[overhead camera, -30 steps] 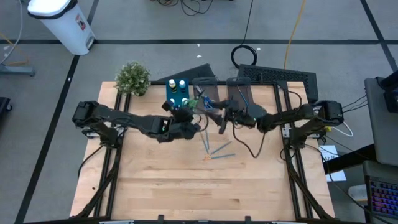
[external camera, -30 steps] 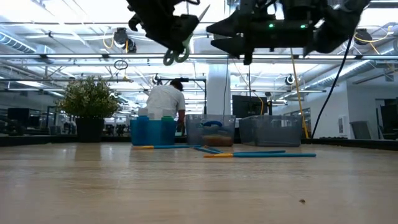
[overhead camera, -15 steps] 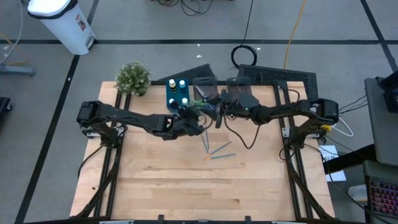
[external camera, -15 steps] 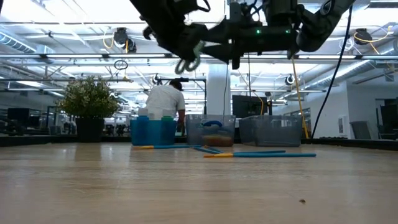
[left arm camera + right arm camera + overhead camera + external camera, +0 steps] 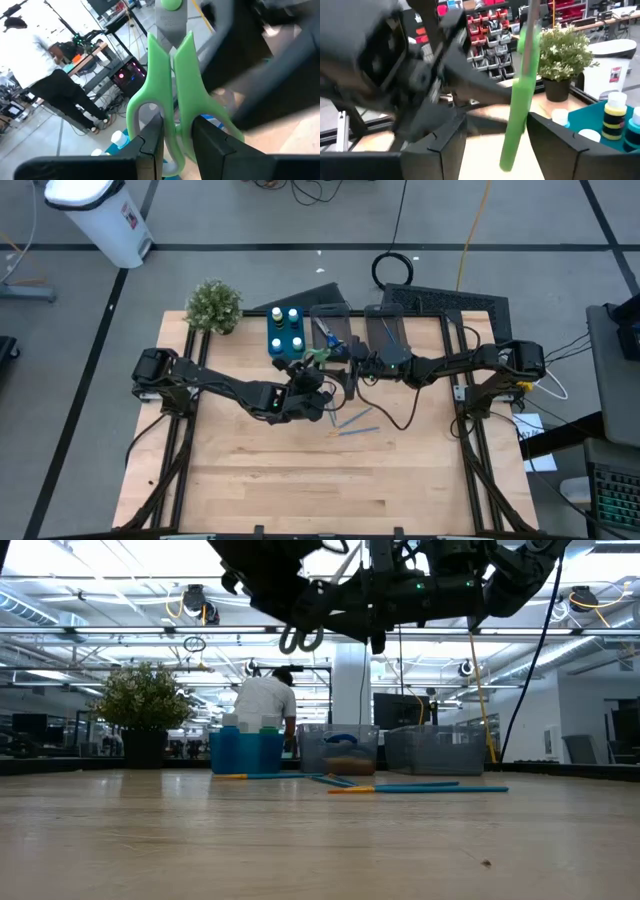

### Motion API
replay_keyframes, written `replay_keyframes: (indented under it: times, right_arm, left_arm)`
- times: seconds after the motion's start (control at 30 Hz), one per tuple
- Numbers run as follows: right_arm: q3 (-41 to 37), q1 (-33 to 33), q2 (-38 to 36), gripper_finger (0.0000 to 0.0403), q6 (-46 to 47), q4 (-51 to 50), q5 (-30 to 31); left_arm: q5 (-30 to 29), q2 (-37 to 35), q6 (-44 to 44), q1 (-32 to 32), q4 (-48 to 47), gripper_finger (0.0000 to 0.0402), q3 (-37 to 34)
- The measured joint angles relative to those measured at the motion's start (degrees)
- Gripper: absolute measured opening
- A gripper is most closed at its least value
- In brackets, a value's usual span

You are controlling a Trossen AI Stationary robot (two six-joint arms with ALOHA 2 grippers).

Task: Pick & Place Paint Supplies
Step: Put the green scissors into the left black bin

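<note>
The left hand [image 5: 172,145] is clamped on the green-handled scissors [image 5: 167,95], its 2 fingers [image 5: 150,142] pinching the handle loops between them, so the jaws stand only narrowly apart around the plastic. In the left wrist view the scissors run straight out ahead of that hand, handles at the fingers and pivot farther away: their long axis lies along the hand's own reach.

The right hand [image 5: 495,130] sits directly opposite, with the far end of the same scissors [image 5: 520,100] standing between its 2 spread fingers [image 5: 445,140]. The jaws there are plainly apart and no contact with the scissors is visible, so I read this hand as open around the tool rather than gripping it. From above, both hands [image 5: 335,370] meet well above the counter [image 5: 250,470], just in front of the grey bins [image 5: 385,335]; the blue bin of bottles [image 5: 285,330] lies beside the left hand.

This looks like a hand-over. The deciding relation is that the scissors point from the left hand straight into the right hand's gap, so the right fingers need only shut across that axis. The bins lie just beyond the right hand, the nearer arm for placing. Thin brushes [image 5: 350,423] lie on the counter below.
</note>
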Motion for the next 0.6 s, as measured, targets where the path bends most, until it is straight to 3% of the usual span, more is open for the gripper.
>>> replay_keyframes:
  times: [0.13,0.37,0.6]
  right_arm:
    - [0.0,0.0,-0.1,0.0182,0.0,0.2,0.9]
    - [0.0,0.3,0.0,0.0134,0.8,1.3,1.2]
    - [0.0,0.6,-0.1,0.0116,0.2,2.0,1.4]
  left_arm:
    - [-1.8,0.1,-0.1,-1.6,0.2,0.0082,0.0]
    - [0.9,0.1,-0.3,-2.1,0.5,0.0082,0.0]
    - [3.3,0.1,-0.9,-2.1,0.5,0.0082,0.0]
